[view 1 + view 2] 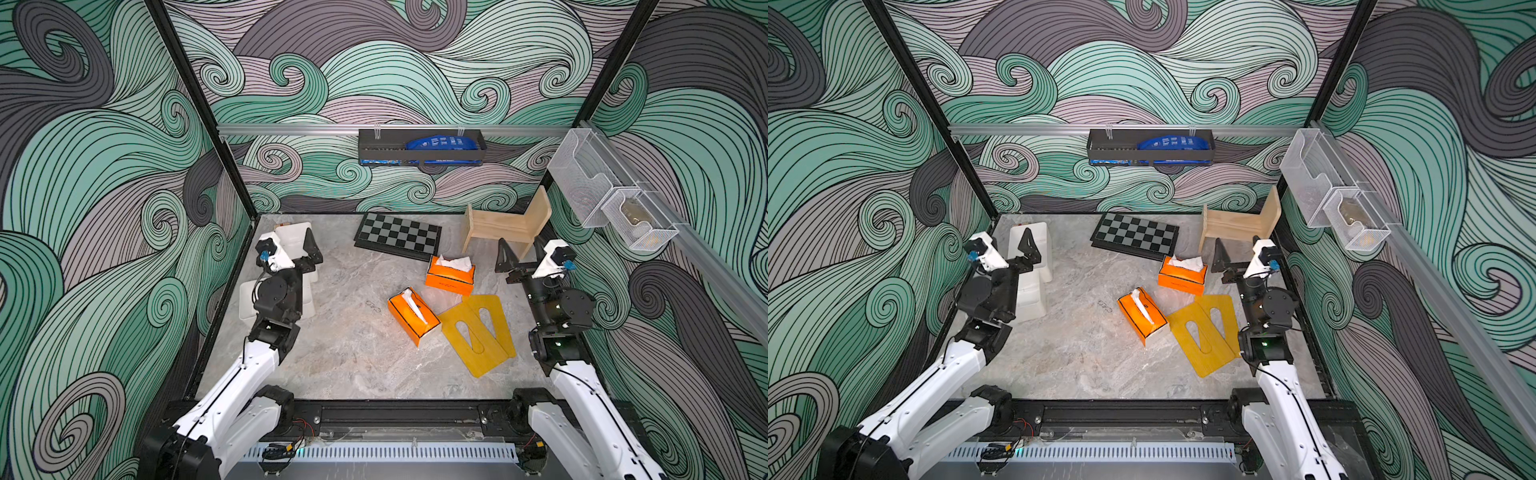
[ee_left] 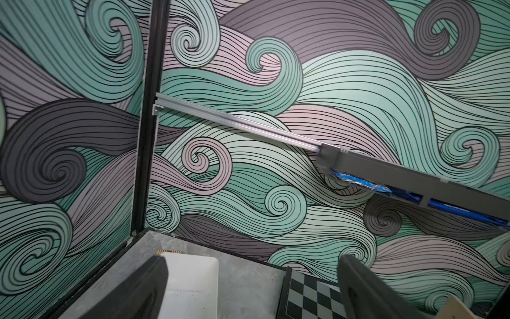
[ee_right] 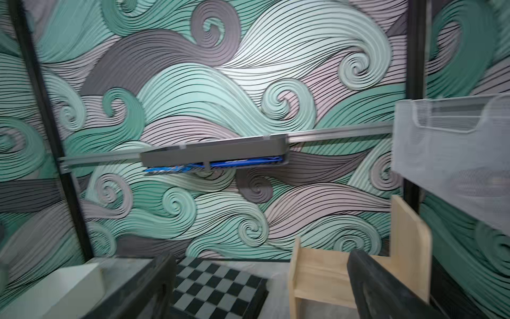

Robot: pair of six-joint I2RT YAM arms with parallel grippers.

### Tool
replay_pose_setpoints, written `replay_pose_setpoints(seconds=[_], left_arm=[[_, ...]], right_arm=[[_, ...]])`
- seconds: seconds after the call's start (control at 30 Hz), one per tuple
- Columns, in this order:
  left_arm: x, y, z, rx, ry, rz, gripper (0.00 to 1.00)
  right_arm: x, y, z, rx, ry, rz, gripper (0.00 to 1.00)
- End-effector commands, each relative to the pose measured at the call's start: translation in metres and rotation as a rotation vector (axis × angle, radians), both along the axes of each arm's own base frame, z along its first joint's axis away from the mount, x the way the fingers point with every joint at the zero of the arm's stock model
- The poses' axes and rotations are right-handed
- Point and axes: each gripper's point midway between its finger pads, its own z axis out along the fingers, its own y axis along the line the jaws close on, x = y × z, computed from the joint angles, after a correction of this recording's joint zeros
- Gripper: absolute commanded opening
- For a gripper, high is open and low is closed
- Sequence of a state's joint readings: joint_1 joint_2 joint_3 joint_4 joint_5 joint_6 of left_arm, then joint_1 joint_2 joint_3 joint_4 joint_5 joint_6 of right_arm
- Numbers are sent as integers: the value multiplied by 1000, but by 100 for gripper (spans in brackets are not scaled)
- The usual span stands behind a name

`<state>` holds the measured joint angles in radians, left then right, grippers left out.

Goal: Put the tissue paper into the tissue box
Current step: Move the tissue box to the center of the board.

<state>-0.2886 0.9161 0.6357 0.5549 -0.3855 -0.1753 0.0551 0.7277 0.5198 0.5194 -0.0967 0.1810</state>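
The left claw (image 1: pixel 305 251) at the worktop's (image 1: pixel 353 353) ten o'clock and the right claw (image 1: pixel 521 251) at two o'clock both gape wide and empty, while tissue paper (image 1: pixel 456 262) sticks out of the farther orange tissue box (image 1: pixel 449 279), at two o'clock from centre.

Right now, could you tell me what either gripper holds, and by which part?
Nothing is held: the left gripper and right gripper both stand open and empty.

**Headcount inside the cell**

I count two orange tissue boxes (image 1: pixel 402 311) (image 1: pixel 449 283), one chessboard (image 1: pixel 397 237), one small wooden chair (image 1: pixel 498 228) and one yellow board (image 1: pixel 500 336) with two slots. The walls carry one black shelf (image 1: pixel 422 156) and two mesh baskets (image 1: pixel 582 174) (image 1: pixel 640 226). There are two robot arms (image 1: pixel 249 374) (image 1: pixel 582 390). The white trays (image 1: pixel 297 235) are too covered to count.
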Motion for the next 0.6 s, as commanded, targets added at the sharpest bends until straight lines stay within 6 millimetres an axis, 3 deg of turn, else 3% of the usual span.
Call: replay_pose_setpoints(seconds=[0.0, 0.13, 0.3, 0.37, 0.57], left_arm=[[7, -23, -18, 60, 269, -123, 99], [4, -22, -34, 101, 441, -142, 98], [-3, 9, -84, 28, 574, -44, 98], [-4, 19, -105, -38, 621, -6, 97], [-2, 29, -159, -173, 730, 93, 92]], right_arm=[[-16, 56, -34, -8, 200, 285, 100], [-41, 91, -48, -40, 270, 425, 100], [-61, 122, -71, -28, 342, 539, 100], [-66, 133, -90, -46, 417, 570, 100], [-84, 161, -120, -109, 508, 651, 100]])
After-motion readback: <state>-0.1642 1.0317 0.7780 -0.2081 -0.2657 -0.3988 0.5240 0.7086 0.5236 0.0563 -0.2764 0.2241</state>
